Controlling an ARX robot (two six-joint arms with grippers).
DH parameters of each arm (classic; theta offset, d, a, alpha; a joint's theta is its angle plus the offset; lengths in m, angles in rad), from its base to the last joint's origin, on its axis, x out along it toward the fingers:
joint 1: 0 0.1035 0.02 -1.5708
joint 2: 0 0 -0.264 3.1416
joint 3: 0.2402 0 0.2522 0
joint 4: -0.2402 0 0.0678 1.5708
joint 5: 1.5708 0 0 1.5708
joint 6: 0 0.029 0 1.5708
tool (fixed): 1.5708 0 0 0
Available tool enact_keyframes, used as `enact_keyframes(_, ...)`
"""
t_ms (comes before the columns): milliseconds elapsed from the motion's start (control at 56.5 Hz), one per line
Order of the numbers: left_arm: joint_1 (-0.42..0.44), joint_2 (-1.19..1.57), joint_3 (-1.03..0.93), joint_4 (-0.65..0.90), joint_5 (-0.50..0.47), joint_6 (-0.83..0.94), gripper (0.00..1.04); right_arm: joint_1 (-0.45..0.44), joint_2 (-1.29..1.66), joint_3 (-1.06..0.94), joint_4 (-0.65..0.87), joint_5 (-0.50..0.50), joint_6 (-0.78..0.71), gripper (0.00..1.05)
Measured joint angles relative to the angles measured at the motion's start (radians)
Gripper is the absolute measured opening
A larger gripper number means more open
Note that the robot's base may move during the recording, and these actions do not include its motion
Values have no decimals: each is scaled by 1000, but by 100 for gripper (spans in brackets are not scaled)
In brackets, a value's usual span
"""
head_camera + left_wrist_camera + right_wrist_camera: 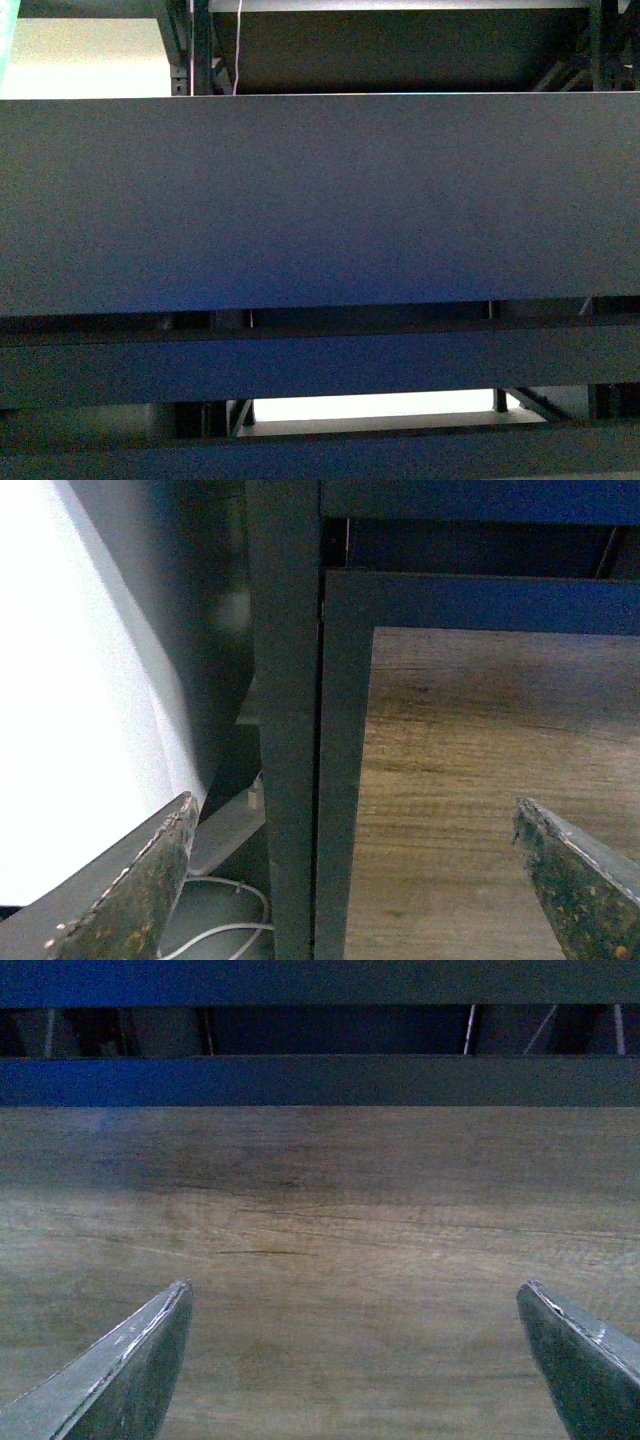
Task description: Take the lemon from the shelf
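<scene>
The left pincer is wide open and holds nothing. Its fingers touch nothing. Past it is the wood floor, and a white cord lies near one finger. A bit farther, a dark post of the shelf stands on the floor. The right pincer is wide open too, with only bare floor between its fingers. Farther off run two dark shelf bars. In the front view, one big dark shelf deck fills most of the picture. I cannot tell where the lemon is.
</scene>
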Motion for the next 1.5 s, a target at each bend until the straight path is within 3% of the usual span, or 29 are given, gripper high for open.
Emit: enact_keyframes(1505, 0, -1, 0, 0, 0, 0, 97, 0, 0, 0, 0, -1, 0, 97)
